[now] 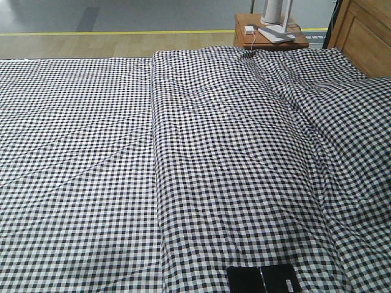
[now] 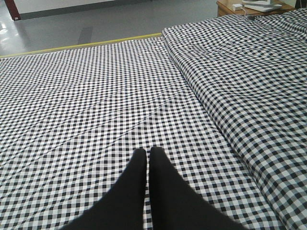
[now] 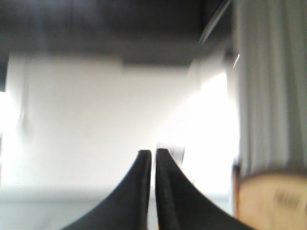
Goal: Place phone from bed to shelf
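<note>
- Step in hand: the approach before the pick. Neither hand has hold of anything, so by my reading the task is at its very start.
- The phone [image 1: 278, 281] looks to be the flat black shape lying on the bed [image 1: 91, 152] at its near edge, right of the middle, on the raised fold of checked cloth. The bottom of the front view cuts it off. It reads as two dark panels side by side with a small pale mark on the right one, and I cannot tell whether that is one thing or two.
- Left hand [image 2: 147, 152]: fingers pressed together with only a hairline slit and nothing between them. It hangs above the flat left part of the bed, and the phone is not in its view.
- Right hand [image 3: 153, 153]: fingers likewise drawn together and bare. It points up and away from the bed at a blurred pale wall and a curtain [image 3: 268, 72].
- The shelf shows at the top of the front view, and the wooden headboard [image 1: 366, 36] stands at the far right corner.
- Next move, as I judge it: one hand must spread its fingers, swing over the near edge and come down on the phone's slim sides. The soft cloth may give under the push.
</note>
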